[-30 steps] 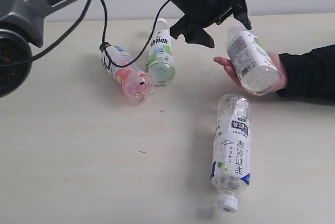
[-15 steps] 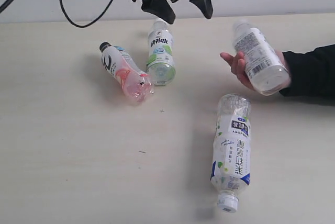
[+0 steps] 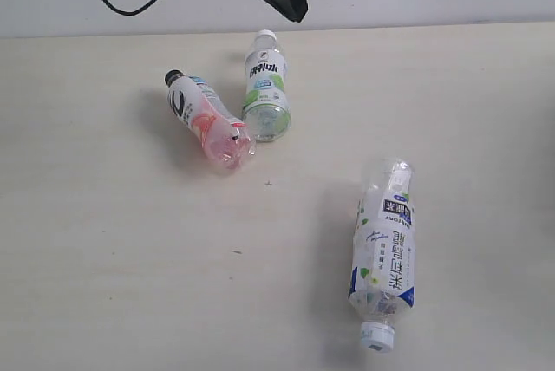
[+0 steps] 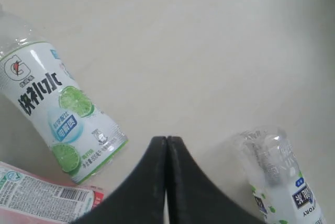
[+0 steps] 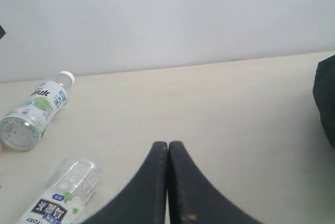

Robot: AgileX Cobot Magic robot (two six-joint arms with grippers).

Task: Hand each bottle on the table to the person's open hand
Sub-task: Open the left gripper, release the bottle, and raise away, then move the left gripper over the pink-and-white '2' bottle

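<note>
Green-labelled bottle (image 4: 57, 114) near left hand (image 4: 167, 140)

Blue-label bottle (image 5: 60, 195) reads "TORY"; green-label bottle (image 4: 57, 103) bears "G".

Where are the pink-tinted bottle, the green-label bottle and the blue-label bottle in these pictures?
pink-tinted bottle (image 3: 206, 120), exterior view, middle of its pink body.
green-label bottle (image 3: 264, 83), exterior view, on its label.
blue-label bottle (image 3: 384, 250), exterior view, on its label.

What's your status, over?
Left gripper shut, empty. Right gripper shut, empty. Three bottles lying on table: green-label bottle, pink bottle, blue-label bottle. No open hand in view.
</note>
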